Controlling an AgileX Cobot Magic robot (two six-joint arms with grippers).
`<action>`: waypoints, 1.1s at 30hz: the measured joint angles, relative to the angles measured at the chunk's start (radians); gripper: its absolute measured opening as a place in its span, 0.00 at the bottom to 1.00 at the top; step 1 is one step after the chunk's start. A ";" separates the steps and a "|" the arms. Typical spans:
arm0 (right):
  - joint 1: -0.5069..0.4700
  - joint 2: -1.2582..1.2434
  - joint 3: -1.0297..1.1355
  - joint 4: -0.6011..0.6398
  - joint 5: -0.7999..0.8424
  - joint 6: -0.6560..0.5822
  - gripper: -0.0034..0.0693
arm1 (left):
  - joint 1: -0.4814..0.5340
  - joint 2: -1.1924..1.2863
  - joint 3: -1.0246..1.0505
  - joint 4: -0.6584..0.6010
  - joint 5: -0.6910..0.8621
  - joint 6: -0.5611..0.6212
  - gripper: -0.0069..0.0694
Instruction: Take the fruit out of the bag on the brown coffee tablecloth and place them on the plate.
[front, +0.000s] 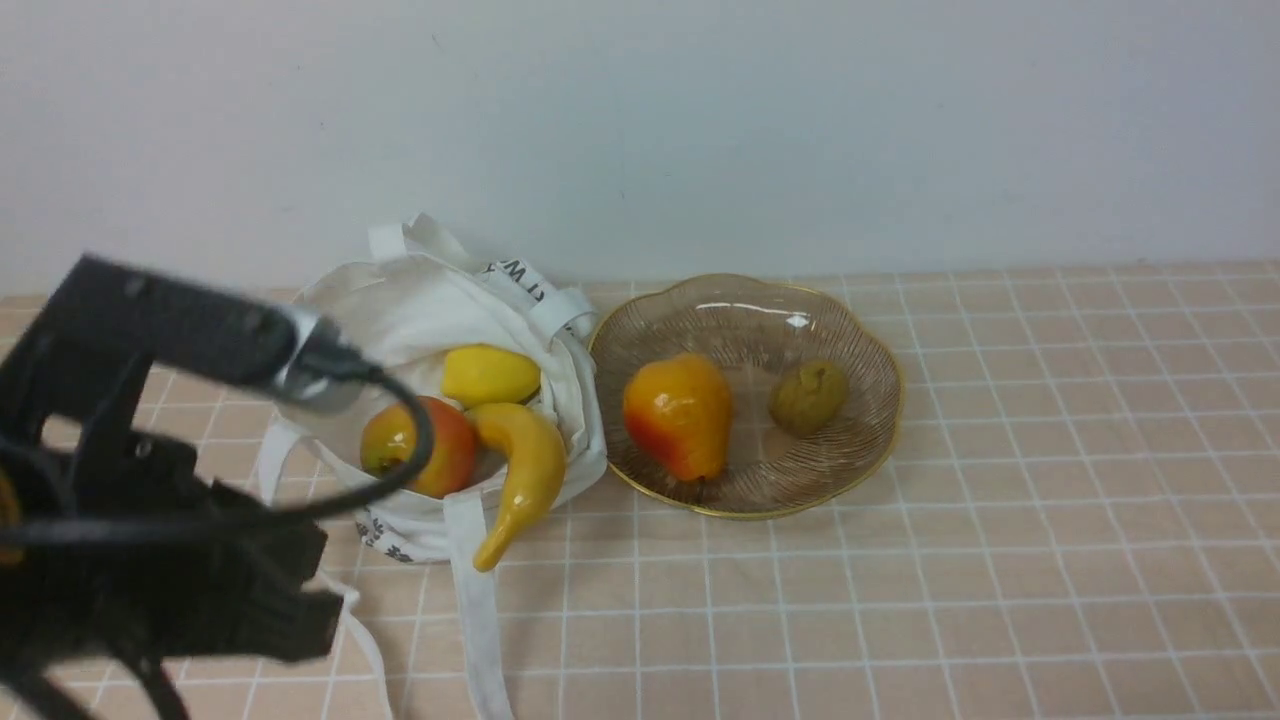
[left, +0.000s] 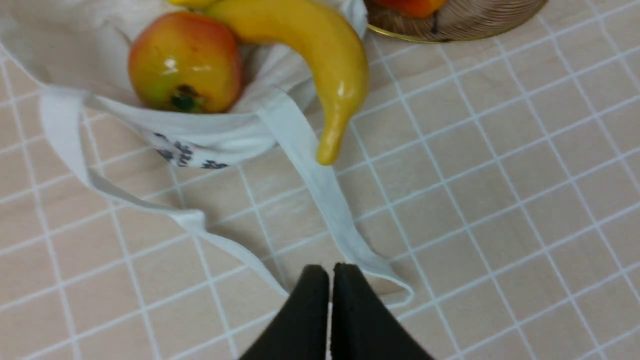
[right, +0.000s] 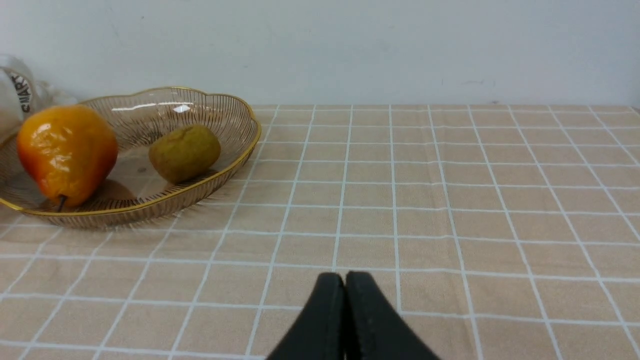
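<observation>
The white bag lies open on the tablecloth, holding the apple, lemon and banana, whose tip hangs over the bag's edge. The pear and a dull olive fruit lie in the plate. My left gripper is shut and empty, above a bag strap, short of the apple and banana. My right gripper is shut and empty over bare cloth, apart from the plate and pear.
My left arm fills the front view's lower left and hides part of the bag and its straps. A white wall rises right behind bag and plate. The right arm does not show in the front view.
</observation>
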 joint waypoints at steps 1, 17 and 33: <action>0.000 0.000 0.000 0.000 0.000 0.000 0.03 | 0.000 -0.044 0.062 -0.025 -0.043 -0.001 0.08; 0.000 0.000 0.000 0.000 0.000 0.000 0.03 | 0.000 -0.265 0.276 -0.099 -0.211 -0.001 0.08; 0.000 0.000 0.000 0.000 0.000 0.000 0.03 | 0.000 -0.265 0.290 -0.045 -0.229 -0.001 0.08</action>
